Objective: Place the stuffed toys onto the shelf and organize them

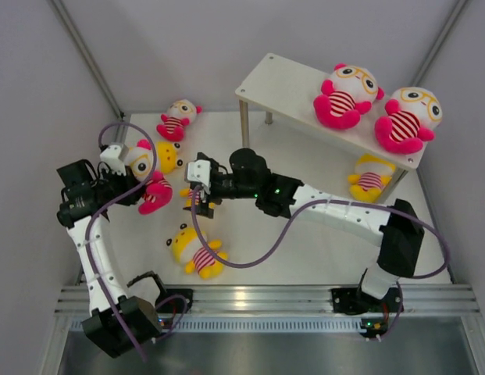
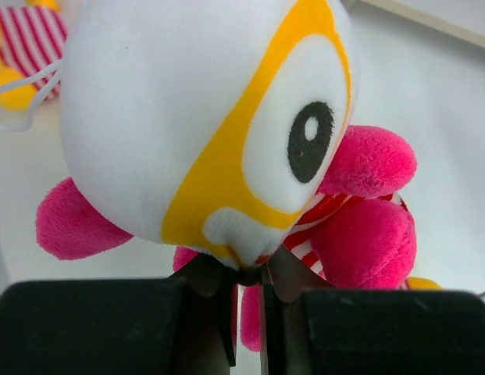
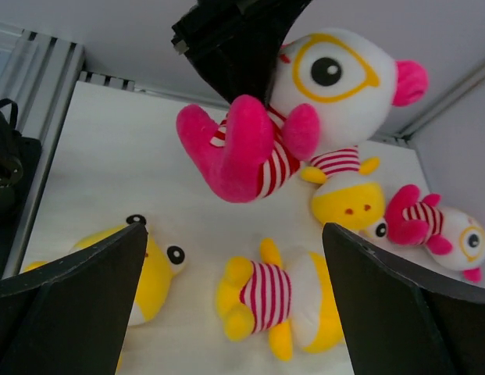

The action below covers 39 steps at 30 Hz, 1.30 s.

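Now the left jaws pinch a pink doll (image 2: 211, 117) by its head; the right jaws gape empty above a yellow doll (image 3: 273, 301).

Shelf (image 1: 281, 82): two pink dolls (image 1: 347, 98). Table (image 1: 304, 242): perhaps five dolls (image 1: 197, 250).

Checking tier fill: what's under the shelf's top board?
One yellow doll pokes out beneath the top board, near its right end. Anything else under there is covered by the board in the overhead view.
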Tool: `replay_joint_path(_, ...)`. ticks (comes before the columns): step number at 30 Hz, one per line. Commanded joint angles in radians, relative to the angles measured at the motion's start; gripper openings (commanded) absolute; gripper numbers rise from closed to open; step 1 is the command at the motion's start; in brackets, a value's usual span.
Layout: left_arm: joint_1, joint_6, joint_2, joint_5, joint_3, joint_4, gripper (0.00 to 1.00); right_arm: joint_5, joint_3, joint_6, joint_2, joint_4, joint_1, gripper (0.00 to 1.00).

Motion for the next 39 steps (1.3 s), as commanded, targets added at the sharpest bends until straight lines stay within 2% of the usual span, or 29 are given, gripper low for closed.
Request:
replay_joint_path(1,-0.032,-0.035,-0.044,0.178,0.050,-0.023,0.04,-0.121,0.069,0.047,0.046,0.085,-0.010,0.94)
replay_joint_path(5,-0.065,-0.049,-0.056,0.240,0.052,-0.023,0.04,-0.116,0.097,0.093,0.111,0.097,-0.012,0.91)
replay_joint_path(9,-0.067,-0.052,-0.067,0.237,0.049,-0.025,0.05,-0.147,0.132,0.142,0.161,0.125,-0.011,0.88)
replay_joint_path(11,-0.067,-0.060,-0.070,0.243,0.047,-0.025,0.05,-0.141,0.144,0.173,0.178,0.143,-0.011,0.84)
replay_joint_path(14,-0.067,-0.074,-0.076,0.264,0.055,-0.023,0.05,-0.093,0.207,0.185,0.229,0.108,-0.011,0.74)
replay_joint_path(15,-0.067,-0.077,-0.077,0.263,0.061,-0.023,0.05,-0.078,0.221,0.183,0.253,0.091,-0.011,0.64)
replay_joint_path(17,-0.067,-0.081,-0.090,0.254,0.076,-0.028,0.05,-0.043,0.253,0.174,0.267,0.061,-0.012,0.50)
replay_joint_path(18,-0.067,-0.083,-0.091,0.255,0.081,-0.029,0.05,-0.035,0.259,0.171,0.273,0.042,-0.012,0.30)
replay_joint_path(20,-0.067,-0.101,-0.097,0.249,0.095,-0.029,0.05,0.002,0.265,0.161,0.270,0.033,-0.011,0.06)
replay_joint_path(21,-0.067,-0.112,-0.099,0.240,0.101,-0.029,0.06,0.017,0.267,0.154,0.264,0.027,-0.011,0.00)
replay_joint_path(22,-0.067,-0.143,-0.099,0.225,0.118,-0.029,0.15,0.037,0.272,0.148,0.257,0.022,-0.012,0.00)
replay_joint_path(24,-0.067,-0.170,-0.100,0.133,0.141,-0.029,0.52,0.092,0.301,0.148,0.232,0.019,-0.021,0.00)
replay_joint_path(26,-0.067,-0.174,-0.105,0.036,0.176,-0.032,0.80,0.126,0.353,0.167,0.212,0.019,-0.035,0.00)
replay_joint_path(27,-0.067,-0.170,-0.108,-0.061,0.190,-0.035,0.84,0.139,0.374,0.180,0.194,0.019,-0.053,0.00)
replay_joint_path(30,-0.065,-0.155,-0.097,-0.194,0.247,-0.054,0.97,0.182,0.475,0.194,0.172,0.007,-0.101,0.00)
replay_joint_path(34,-0.067,-0.135,-0.084,-0.343,0.290,-0.058,0.99,0.211,0.580,0.220,0.157,0.012,-0.199,0.00)
replay_joint_path(39,-0.067,-0.112,-0.079,-0.345,0.284,-0.060,0.99,0.177,0.632,0.266,0.125,0.013,-0.355,0.00)
